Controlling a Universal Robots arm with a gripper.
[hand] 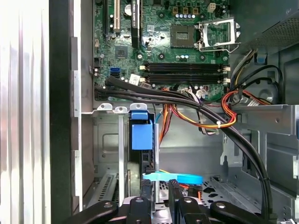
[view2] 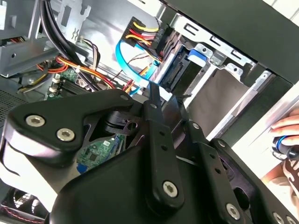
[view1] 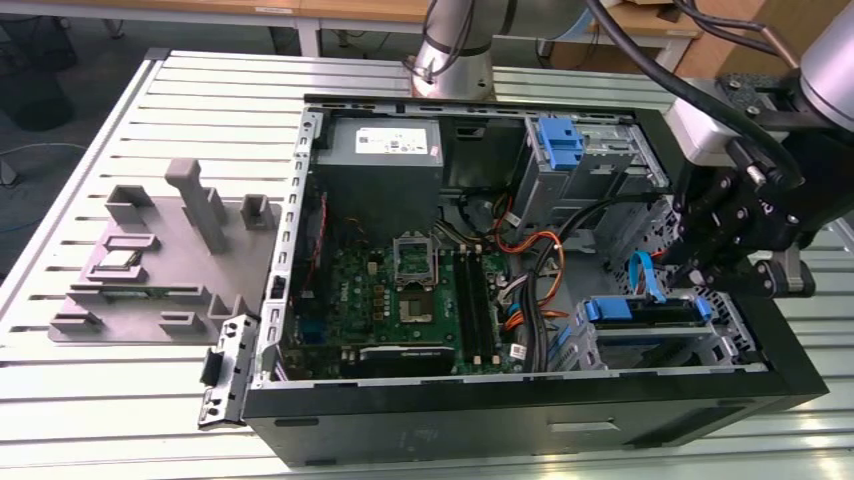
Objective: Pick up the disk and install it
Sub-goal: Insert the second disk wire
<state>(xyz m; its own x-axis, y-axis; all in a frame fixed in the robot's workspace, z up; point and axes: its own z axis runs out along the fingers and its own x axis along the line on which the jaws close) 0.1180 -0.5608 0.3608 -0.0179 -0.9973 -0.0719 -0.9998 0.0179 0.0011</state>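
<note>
A: How is the black metal gripper (view1: 731, 262) now?

B: It hangs over the drive bay of the open black steel computer case (view1: 534, 420). Its fingers are part open, neither spread wide nor pressed together.

A: And the disk?

B: The flat silver disk in its blue plastic carrier frame (view1: 646, 312) sits in the lower bay, just under the gripper. I judge it is the installing step; the next move calls for careful seating.

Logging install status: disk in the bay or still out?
In: the disk sits in the case's lower drive cage, blue carrier end showing.
</note>
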